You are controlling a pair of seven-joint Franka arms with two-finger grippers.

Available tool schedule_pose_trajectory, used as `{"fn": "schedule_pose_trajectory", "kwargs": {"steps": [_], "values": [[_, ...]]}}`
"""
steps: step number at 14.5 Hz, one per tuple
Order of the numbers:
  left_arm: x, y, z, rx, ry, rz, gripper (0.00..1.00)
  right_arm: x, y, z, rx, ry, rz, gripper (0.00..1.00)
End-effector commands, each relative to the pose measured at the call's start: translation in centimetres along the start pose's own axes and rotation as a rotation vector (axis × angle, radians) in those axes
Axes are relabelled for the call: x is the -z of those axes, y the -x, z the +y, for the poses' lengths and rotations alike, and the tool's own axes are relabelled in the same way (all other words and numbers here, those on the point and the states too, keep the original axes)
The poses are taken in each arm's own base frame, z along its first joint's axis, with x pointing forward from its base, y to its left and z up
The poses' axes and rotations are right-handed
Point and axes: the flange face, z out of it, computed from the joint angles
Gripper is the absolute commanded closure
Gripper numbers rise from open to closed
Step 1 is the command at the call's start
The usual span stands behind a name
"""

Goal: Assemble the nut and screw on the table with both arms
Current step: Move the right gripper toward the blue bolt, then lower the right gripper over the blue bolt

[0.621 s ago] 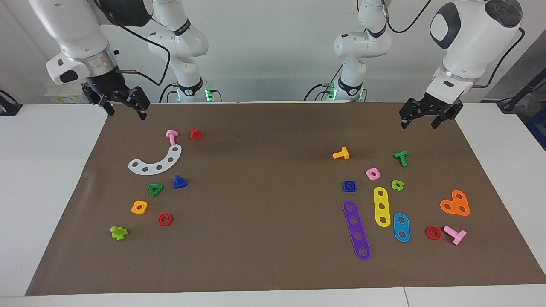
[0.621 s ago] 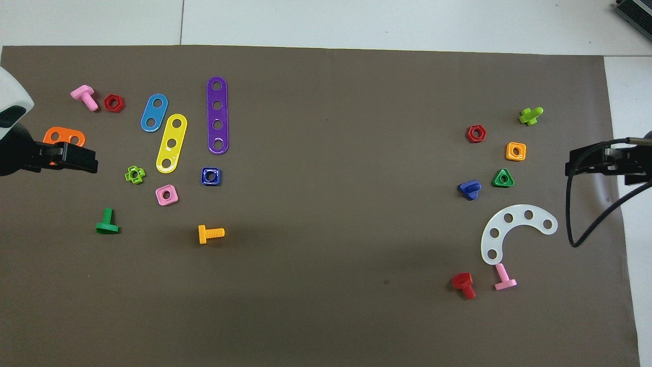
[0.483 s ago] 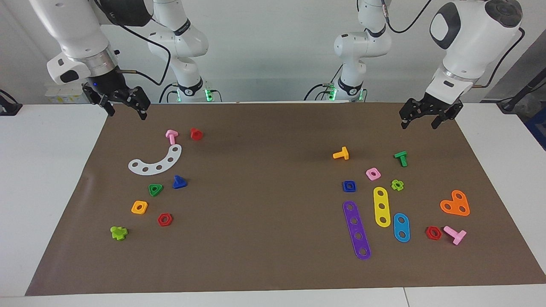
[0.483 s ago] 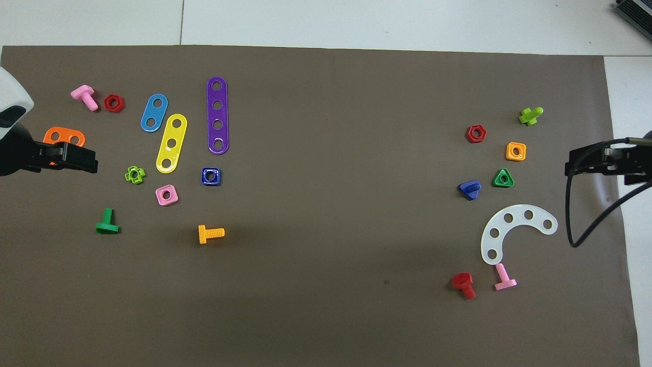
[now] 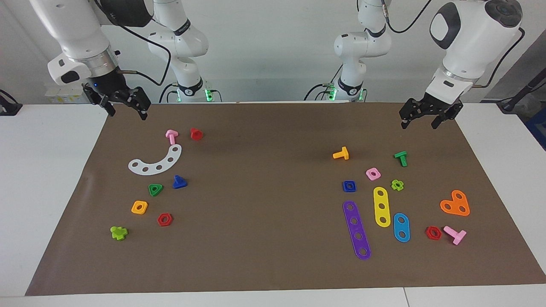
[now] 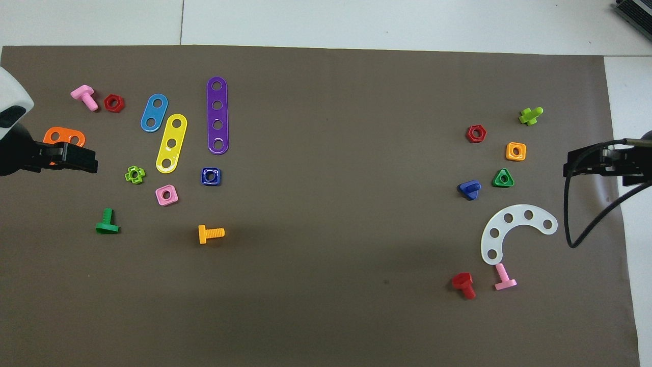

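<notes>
Left gripper [image 5: 419, 120] and right gripper [image 5: 125, 110] hang above the mat's side edges, fingers spread wide, holding nothing.

1. A purple strip [image 5: 356, 230] lies flat, with a yellow strip [image 5: 381, 207] at its 2 o'clock.
2. A white curved strip [image 5: 156, 161] has a pink T-bolt [image 5: 171, 136] at its 12 o'clock.
3. An orange heart plate [image 5: 456, 204] lies flat.

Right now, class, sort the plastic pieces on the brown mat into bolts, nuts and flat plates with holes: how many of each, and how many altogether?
Bolts: 7
Nuts: 7
Flat plates with holes: 5
Total: 19
</notes>
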Motion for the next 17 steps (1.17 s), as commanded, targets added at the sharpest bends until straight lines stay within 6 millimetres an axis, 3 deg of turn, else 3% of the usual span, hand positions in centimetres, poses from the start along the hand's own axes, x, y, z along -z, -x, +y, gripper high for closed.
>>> {"fn": "schedule_pose_trajectory", "kwargs": {"steps": [1,4,5,7,9,12,15,17], "values": [[0.3,0.2,-0.3,0.007,0.01,-0.011,0.0,-3.2,1.3,0.4,0.03,-0.014,0.006,0.0],[0.4,0.2,-0.3,0.007,0.01,-0.009,0.0,-9.8,1.5,-0.2,0.082,-0.06,0.096,0.0],[0.4,0.2,-0.3,0.007,0.01,-0.009,0.0,-12.3,0.6,-0.7,0.107,-0.065,0.07,0.0],[0.4,0.2,-0.3,0.007,0.01,-0.009,0.0,-15.3,-1.4,-1.5,0.122,-0.095,0.091,0.0],[0.3,0.2,-0.3,0.007,0.01,-0.011,0.0,-18.8,-2.4,-3.6,0.188,-0.092,0.079,0.0],[0.3,0.2,-0.3,0.007,0.01,-0.011,0.0,-23.1,-3.7,-5.2,0.234,-0.095,0.098,0.0],[0.4,0.2,-0.3,0.007,0.01,-0.009,0.0,-27.3,-3.5,-5.0,0.3,-0.084,0.113,0.01],[0.4,0.2,-0.3,0.007,0.01,-0.009,0.0,-28.7,-3.6,-5.1,0.309,-0.081,0.113,0.07]]}}
